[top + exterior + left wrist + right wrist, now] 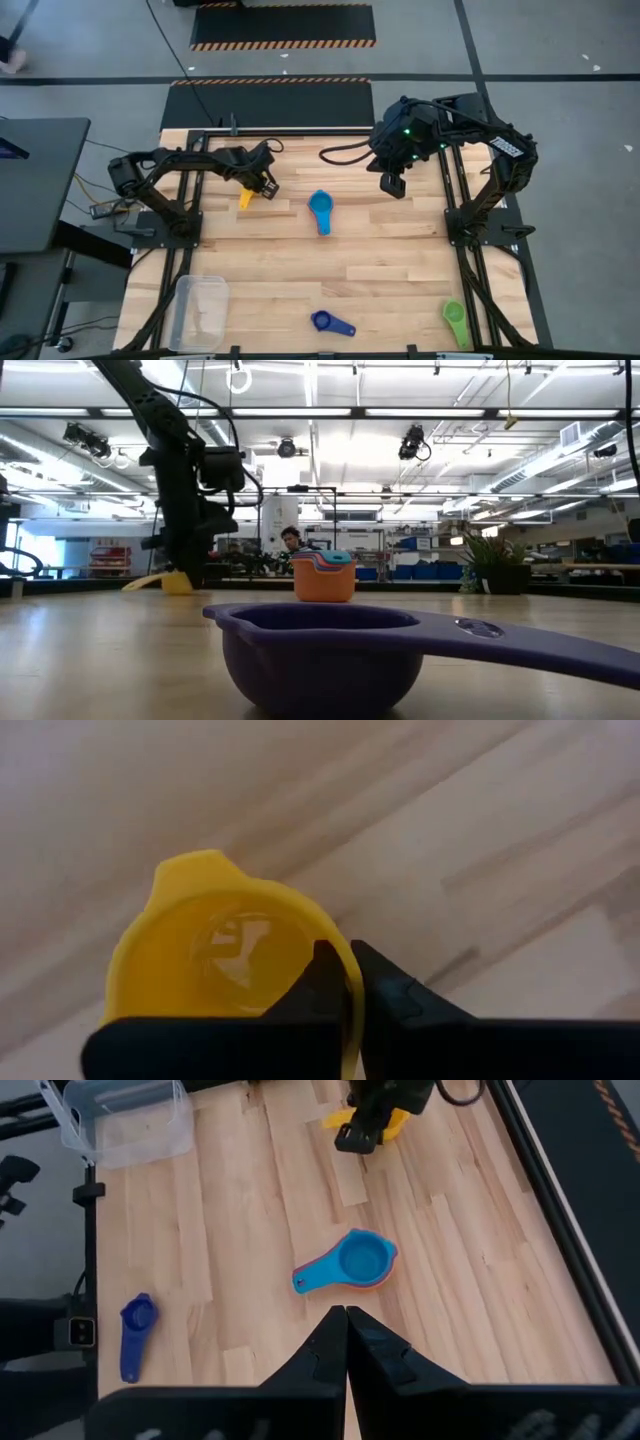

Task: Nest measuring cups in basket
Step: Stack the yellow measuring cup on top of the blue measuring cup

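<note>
1. The left gripper is clenched on the rim of the small yellow plastic measuring cup at the wooden table's far left.
2. The right gripper hangs clenched and empty above the nested stack of cups topped light blue mid-table.
3. The clear rectangular plastic basket sits at the near left corner.
</note>
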Controlling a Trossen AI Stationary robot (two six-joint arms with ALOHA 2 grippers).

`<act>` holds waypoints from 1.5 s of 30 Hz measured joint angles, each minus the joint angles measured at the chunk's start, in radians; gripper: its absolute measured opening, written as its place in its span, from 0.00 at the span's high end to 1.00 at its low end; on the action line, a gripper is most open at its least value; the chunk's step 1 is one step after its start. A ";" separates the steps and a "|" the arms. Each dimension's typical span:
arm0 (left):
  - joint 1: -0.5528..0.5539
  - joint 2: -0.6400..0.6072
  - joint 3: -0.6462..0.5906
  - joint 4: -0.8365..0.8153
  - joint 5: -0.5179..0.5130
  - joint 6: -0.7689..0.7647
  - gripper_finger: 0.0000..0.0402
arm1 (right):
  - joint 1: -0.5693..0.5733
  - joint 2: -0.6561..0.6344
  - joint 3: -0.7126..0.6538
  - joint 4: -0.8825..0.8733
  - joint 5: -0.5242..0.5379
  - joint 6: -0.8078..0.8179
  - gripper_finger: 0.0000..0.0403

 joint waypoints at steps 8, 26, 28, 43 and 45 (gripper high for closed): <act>-0.056 -0.008 0.259 -0.302 0.049 -0.081 0.98 | 0.002 -0.025 0.003 -0.011 0.038 -0.114 0.98; -0.387 0.067 0.778 -0.473 -0.091 -0.579 0.98 | 0.001 -0.181 0.003 -0.005 0.259 -0.203 0.98; -0.414 0.117 0.817 -0.470 -0.108 -0.636 0.98 | -0.001 -0.183 0.003 -0.003 0.275 -0.207 0.98; -0.418 0.527 1.162 -0.493 -0.092 -0.635 0.98 | -0.010 -0.182 0.003 -0.011 0.255 -0.252 0.98; -0.407 0.540 1.167 -0.508 -0.087 -0.639 0.98 | -0.010 -0.182 0.003 -0.011 0.254 -0.252 0.98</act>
